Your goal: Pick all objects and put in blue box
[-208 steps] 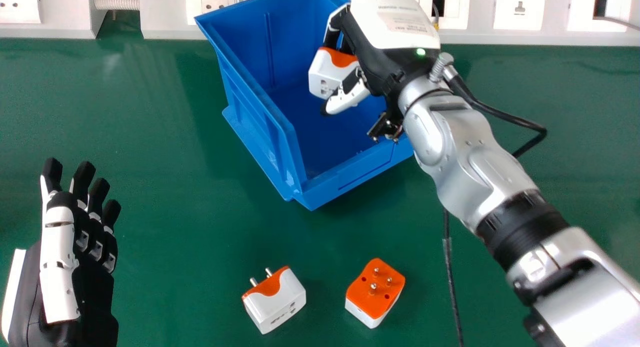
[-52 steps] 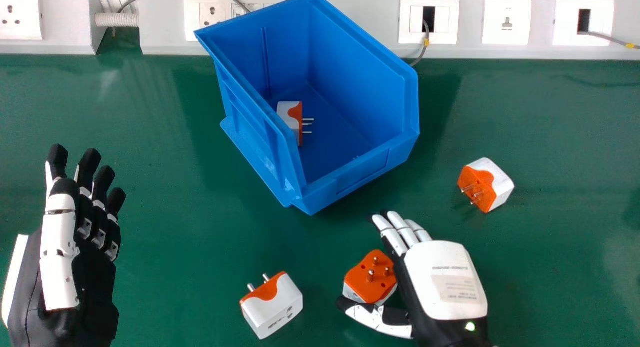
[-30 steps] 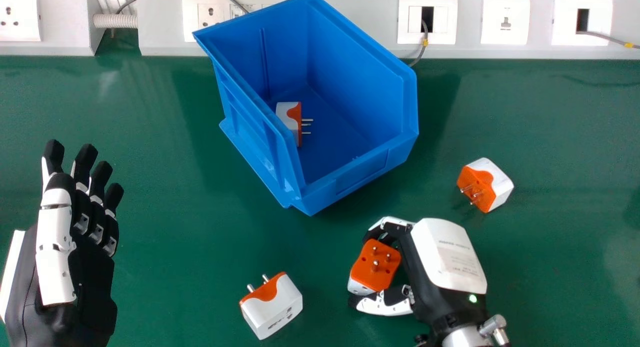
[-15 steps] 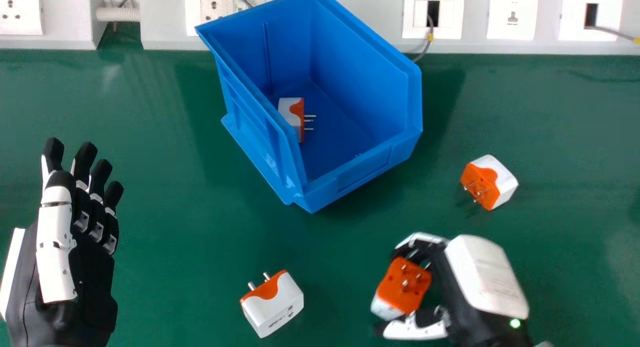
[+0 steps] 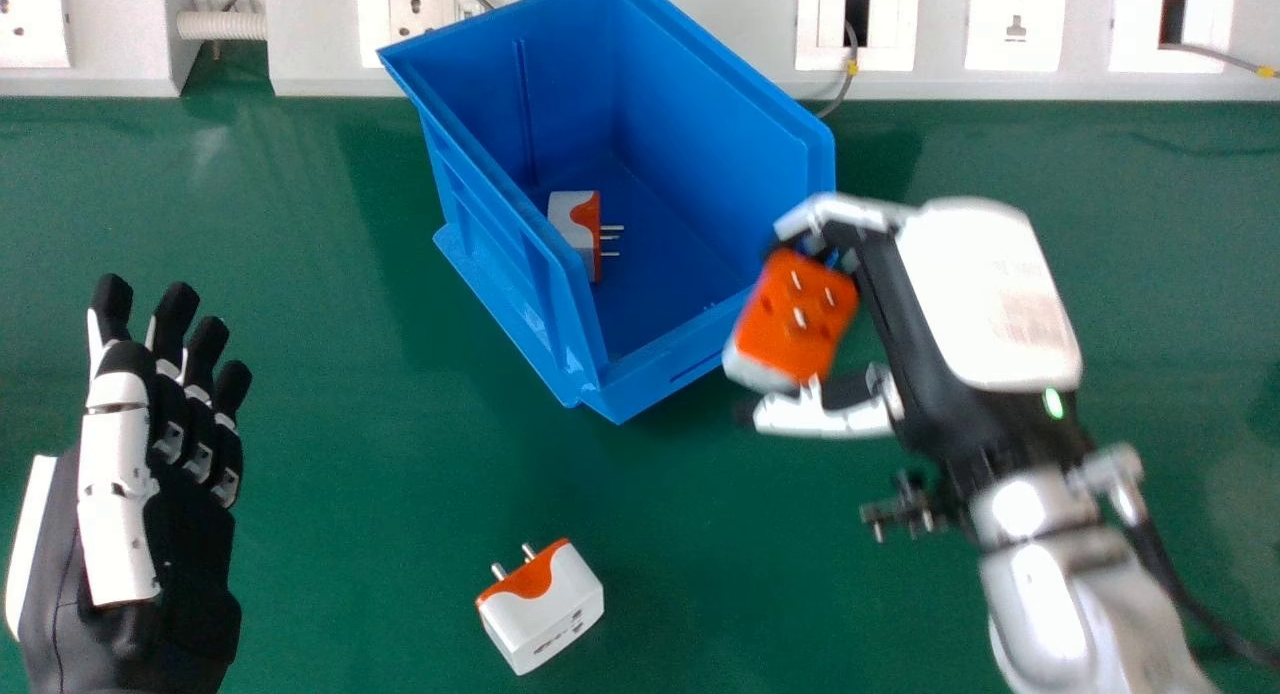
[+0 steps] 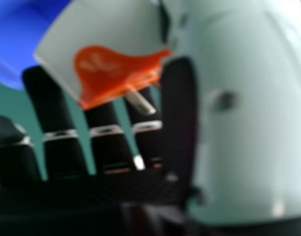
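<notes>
My right hand is at the blue box's near right corner, its fingers and thumb curled round an orange and white adapter with the pins facing up. In the right hand view, that adapter lies between the thumb and the fingers of my right hand. Inside the box, against its left wall, rests another adapter, pins pointing right. A further adapter sits on the table at the front centre. At the left stands my left hand, open, holding nothing.
The green table spreads around the box. A white trunking with sockets runs along the back edge. A thin grey cable hangs behind the box, and a black cable trails from my right wrist.
Gripped by my right hand, the adapter has risen off the table and moved forward to the box's corner. The back of my right hand now covers the spot where an adapter lay at the right. The left hand stays put.
</notes>
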Controlling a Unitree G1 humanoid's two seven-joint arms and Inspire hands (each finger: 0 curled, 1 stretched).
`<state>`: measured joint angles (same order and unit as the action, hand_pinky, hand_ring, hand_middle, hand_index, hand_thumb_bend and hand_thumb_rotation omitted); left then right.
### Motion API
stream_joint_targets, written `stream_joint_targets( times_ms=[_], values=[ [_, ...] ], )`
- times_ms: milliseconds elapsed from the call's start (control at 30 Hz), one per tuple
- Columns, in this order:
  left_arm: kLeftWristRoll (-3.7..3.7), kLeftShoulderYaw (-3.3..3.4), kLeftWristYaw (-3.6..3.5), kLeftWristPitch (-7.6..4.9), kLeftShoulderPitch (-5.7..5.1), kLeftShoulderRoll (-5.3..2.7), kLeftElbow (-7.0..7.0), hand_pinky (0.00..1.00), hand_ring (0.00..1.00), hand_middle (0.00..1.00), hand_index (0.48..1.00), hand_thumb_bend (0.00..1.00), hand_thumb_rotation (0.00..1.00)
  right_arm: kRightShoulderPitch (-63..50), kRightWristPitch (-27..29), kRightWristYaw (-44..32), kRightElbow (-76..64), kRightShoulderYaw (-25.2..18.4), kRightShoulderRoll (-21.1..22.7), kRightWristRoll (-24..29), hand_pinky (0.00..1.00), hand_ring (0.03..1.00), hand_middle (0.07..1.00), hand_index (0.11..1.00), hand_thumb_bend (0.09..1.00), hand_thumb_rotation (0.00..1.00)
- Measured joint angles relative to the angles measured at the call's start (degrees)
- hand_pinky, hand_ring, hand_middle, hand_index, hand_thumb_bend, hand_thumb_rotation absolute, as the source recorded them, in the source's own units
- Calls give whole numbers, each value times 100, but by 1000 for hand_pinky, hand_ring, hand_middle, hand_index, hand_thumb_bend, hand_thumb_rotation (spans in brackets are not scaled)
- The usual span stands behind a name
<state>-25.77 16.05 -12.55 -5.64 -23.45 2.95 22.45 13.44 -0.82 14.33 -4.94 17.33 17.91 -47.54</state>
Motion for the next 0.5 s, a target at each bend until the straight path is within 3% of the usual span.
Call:
stream_joint_targets(
  times_ms=[200, 500],
  values=[
    [5, 5, -23, -20, -53, -25, -4, 1000, 1000, 1000, 996, 167, 1000, 1056, 63, -167, 978, 109, -253, 15, 89, 124, 420, 493, 510, 0],
    [49, 2, -29, -33, -160, -36, 35, 1000, 1000, 1000, 996, 159, 1000, 3003, 39, 40, 3473, 403, -756, -26, 141, 203, 344, 479, 492, 106]
  ],
)
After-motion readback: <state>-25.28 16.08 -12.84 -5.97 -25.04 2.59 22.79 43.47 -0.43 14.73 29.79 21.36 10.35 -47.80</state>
